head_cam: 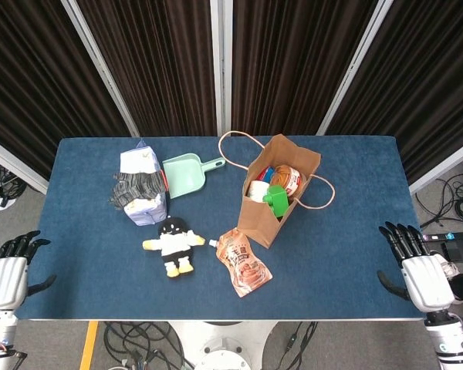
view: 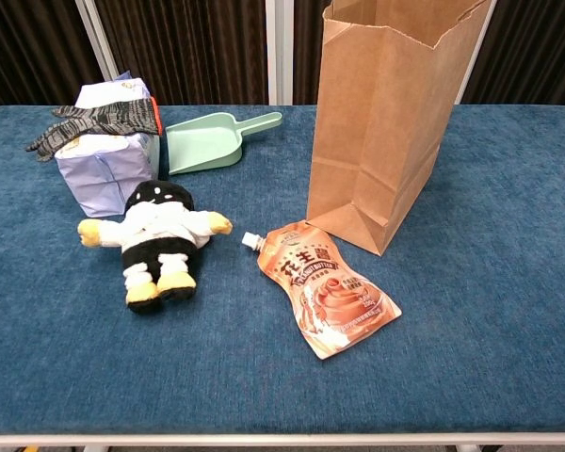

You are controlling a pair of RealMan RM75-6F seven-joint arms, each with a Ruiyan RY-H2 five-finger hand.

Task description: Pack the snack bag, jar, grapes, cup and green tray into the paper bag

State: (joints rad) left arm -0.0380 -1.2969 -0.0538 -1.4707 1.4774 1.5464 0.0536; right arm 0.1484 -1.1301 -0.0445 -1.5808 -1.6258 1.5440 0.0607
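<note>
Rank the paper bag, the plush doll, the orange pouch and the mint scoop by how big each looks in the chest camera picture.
Largest to smallest in the chest view:
1. paper bag, by far
2. plush doll
3. orange pouch, close to the doll, so that order is unsure
4. mint scoop, though it lies farther back, which shrinks it

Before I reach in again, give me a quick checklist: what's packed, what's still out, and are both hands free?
1. Paper bag upright and open: ok.
2. Jar in the bag: ok, visible at the top.
3. Grapes, cup, green tray in the bag: cannot tell; a white item and something green show inside, but I cannot identify them.
4. Snack pouch packed: not ok, it lies flat on the table in front of the bag.
5. Left hand free: ok, holding nothing, at the table's left edge.
6. Right hand free: ok, holding nothing, off the right edge.
</note>
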